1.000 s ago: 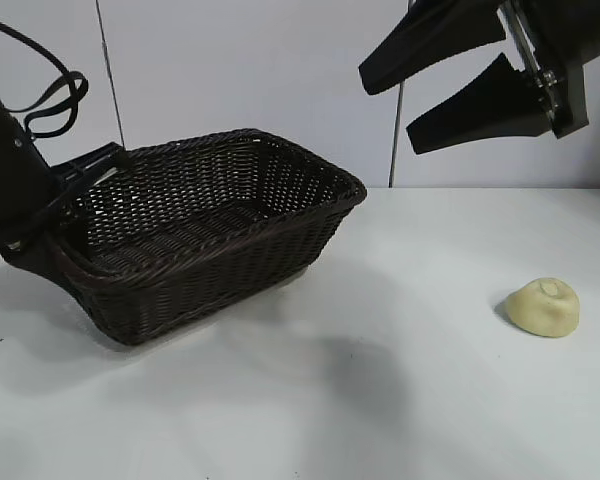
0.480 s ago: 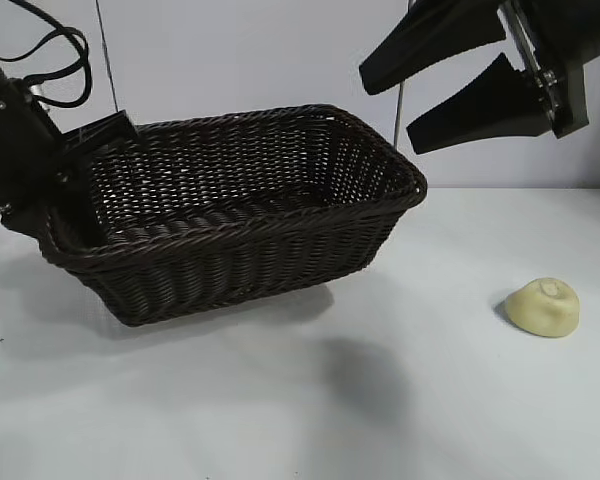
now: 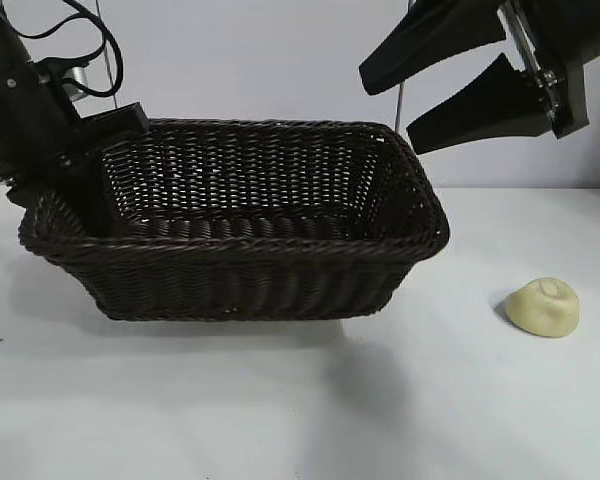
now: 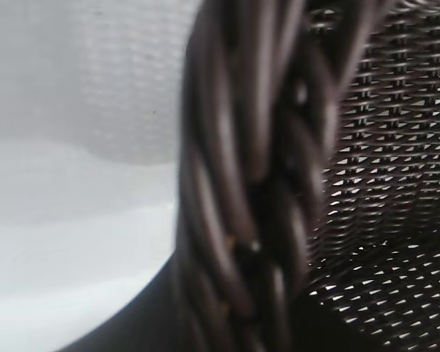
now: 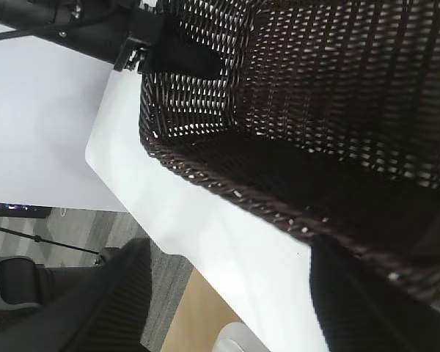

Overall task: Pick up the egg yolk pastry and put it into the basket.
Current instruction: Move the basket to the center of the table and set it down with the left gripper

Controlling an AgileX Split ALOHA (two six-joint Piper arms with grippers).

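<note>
Quick count: there's one basket [image 3: 250, 265], dark brown wicker, and one egg yolk pastry [image 3: 544, 306], pale yellow. Two robot arms are around, so two grippers: the left gripper [image 3: 80, 165] and the right gripper [image 3: 435, 85], each with a pair of black fingers. One white table [image 3: 310, 410] under it all. In the right wrist view, one office chair [image 5: 18, 282] shows off the table.

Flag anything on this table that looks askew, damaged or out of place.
Nothing is damaged or spilled. The basket is held at a tilt, its left end clamped by the left gripper. The egg yolk pastry lies apart on the table to its right, intact. The right gripper hangs open above.
</note>
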